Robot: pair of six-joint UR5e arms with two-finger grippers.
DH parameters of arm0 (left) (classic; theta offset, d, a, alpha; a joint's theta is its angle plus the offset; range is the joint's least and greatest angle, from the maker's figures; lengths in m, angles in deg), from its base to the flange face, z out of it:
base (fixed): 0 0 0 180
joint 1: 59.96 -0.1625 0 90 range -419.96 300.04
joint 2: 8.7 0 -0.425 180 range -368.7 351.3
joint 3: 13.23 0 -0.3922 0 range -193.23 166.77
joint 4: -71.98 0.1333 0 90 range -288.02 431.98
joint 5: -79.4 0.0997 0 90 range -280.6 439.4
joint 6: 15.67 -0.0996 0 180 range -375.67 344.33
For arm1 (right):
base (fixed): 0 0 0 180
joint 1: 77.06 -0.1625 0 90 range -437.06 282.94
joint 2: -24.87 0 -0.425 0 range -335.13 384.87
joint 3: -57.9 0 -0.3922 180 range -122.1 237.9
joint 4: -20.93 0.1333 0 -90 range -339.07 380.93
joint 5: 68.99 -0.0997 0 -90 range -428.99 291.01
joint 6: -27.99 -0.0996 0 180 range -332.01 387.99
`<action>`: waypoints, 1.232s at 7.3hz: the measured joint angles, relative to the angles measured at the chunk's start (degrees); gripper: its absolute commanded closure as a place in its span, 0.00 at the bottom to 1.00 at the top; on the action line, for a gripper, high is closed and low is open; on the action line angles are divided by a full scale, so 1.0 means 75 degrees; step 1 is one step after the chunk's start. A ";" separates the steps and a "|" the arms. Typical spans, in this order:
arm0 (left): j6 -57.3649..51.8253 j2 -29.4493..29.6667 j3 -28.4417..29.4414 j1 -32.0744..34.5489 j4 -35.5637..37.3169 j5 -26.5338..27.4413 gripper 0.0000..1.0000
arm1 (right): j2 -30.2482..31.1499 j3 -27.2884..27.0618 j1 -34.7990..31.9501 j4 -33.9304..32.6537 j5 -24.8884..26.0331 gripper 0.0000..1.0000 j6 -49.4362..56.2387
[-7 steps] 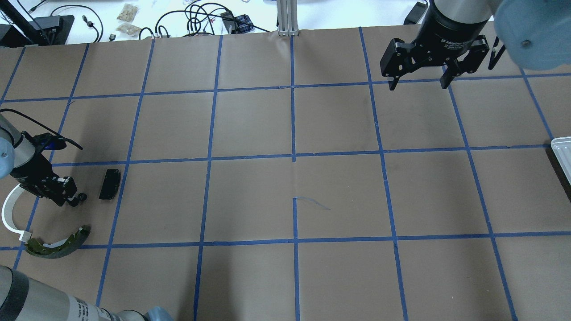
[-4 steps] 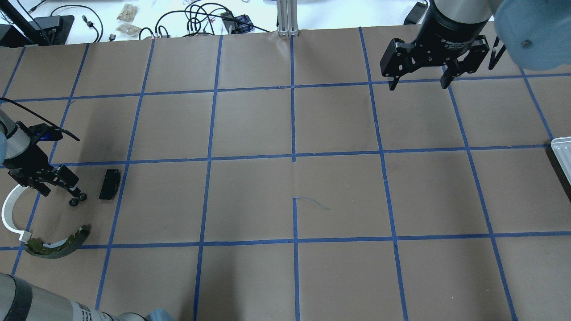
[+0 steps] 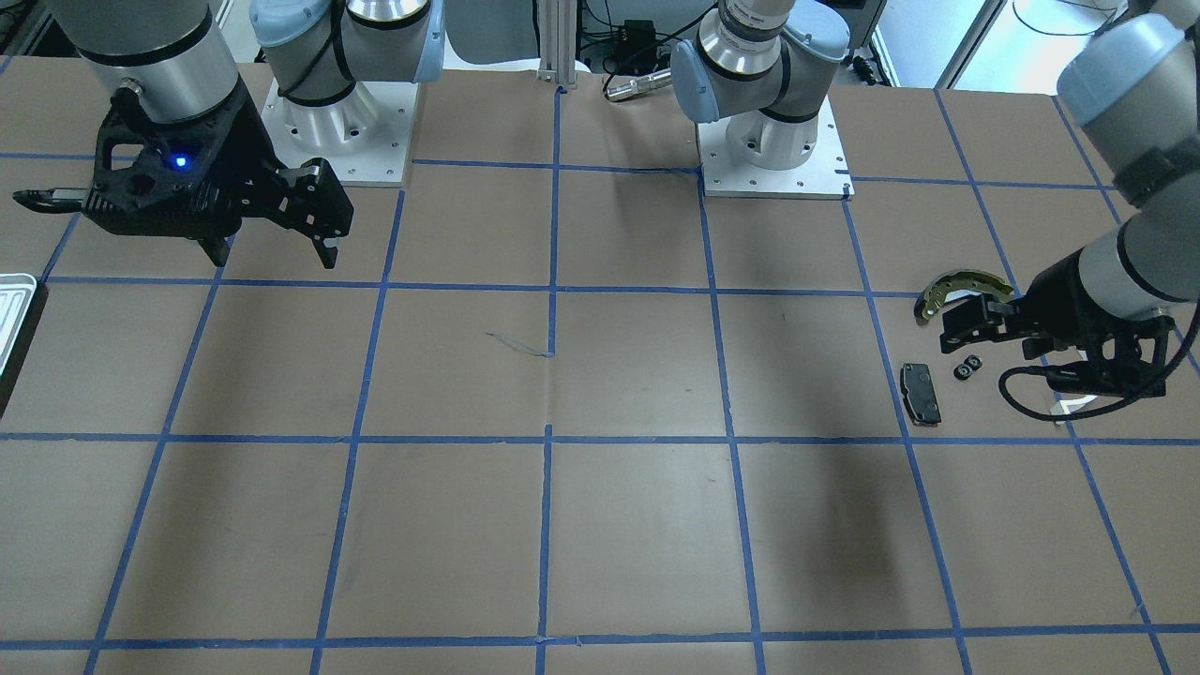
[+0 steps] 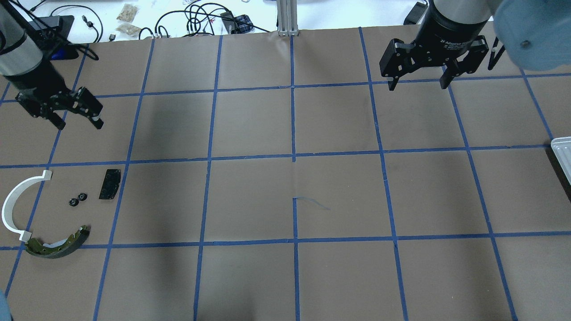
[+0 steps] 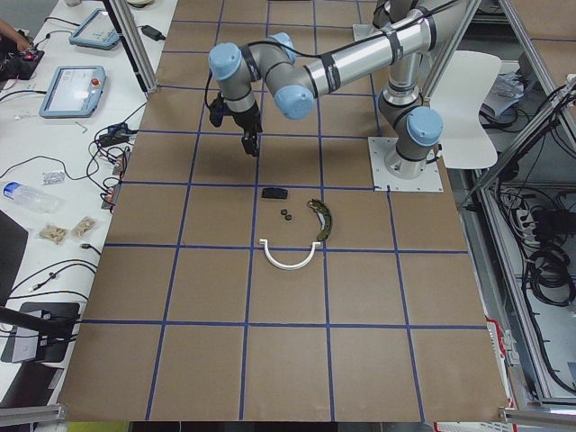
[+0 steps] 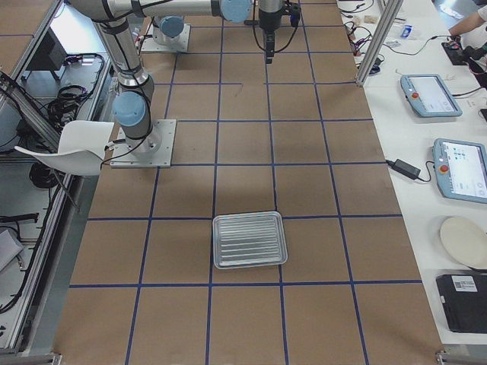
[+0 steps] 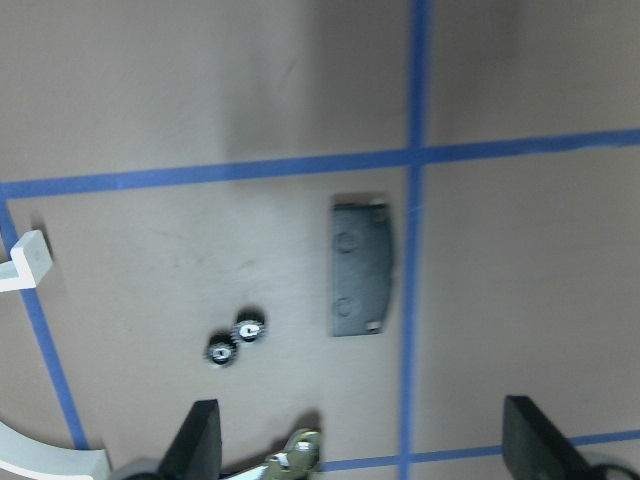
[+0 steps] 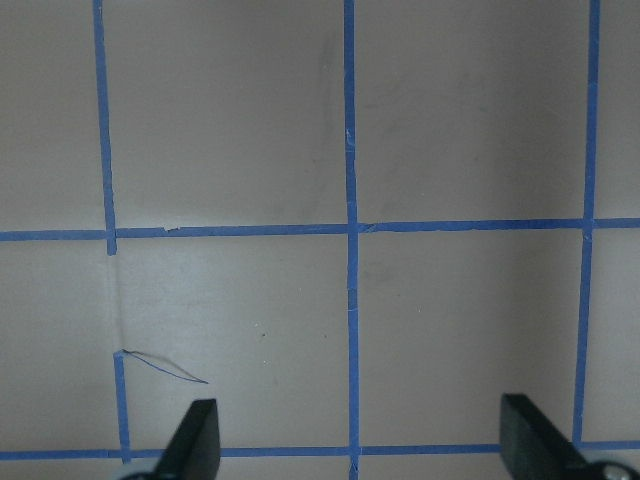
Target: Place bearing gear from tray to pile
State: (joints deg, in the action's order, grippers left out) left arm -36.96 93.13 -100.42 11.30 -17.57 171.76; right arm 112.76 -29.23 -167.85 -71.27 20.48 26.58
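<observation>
The bearing gear (image 4: 77,199), a small black double gear, lies on the table in the pile, between the white plastic arc (image 4: 18,207) and the black brake pad (image 4: 109,183). The brass-and-black brake shoe (image 4: 58,243) lies just nearer me. The gear also shows in the left wrist view (image 7: 235,340) and the front-facing view (image 3: 967,367). My left gripper (image 4: 79,124) is open and empty, raised, beyond the pile. My right gripper (image 4: 418,87) is open and empty, high at the far right. The silver ribbed tray (image 6: 249,239) holds nothing.
The tray's corner (image 4: 563,154) shows at the table's right edge. Brown paper with a blue tape grid covers the table. Cables and small bags (image 4: 127,18) lie beyond the far edge.
My left gripper opened and let go of the bearing gear beside the brake pad. It then rose and moved away towards the far side. The right arm has not moved.
</observation>
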 measured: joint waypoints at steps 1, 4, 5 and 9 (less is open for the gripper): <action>0.0833 -0.0210 0.0215 0.0682 -0.0144 -0.0044 0.00 | 0.0002 -0.0004 -0.0001 0.0000 0.0000 0.00 0.0000; 0.2307 -0.0707 0.0231 0.2263 -0.0195 -0.0082 0.00 | 0.0004 -0.0001 0.0004 0.0000 0.0000 0.00 0.0000; 0.2404 -0.0793 0.0137 0.2512 -0.0179 -0.0075 0.00 | 0.0005 -0.0001 0.0008 0.0000 0.0000 0.00 0.0000; 0.2442 -0.1009 -0.0172 0.2905 -0.0076 -0.0101 0.00 | 0.0011 0.0003 0.0011 0.0000 0.0002 0.00 0.0000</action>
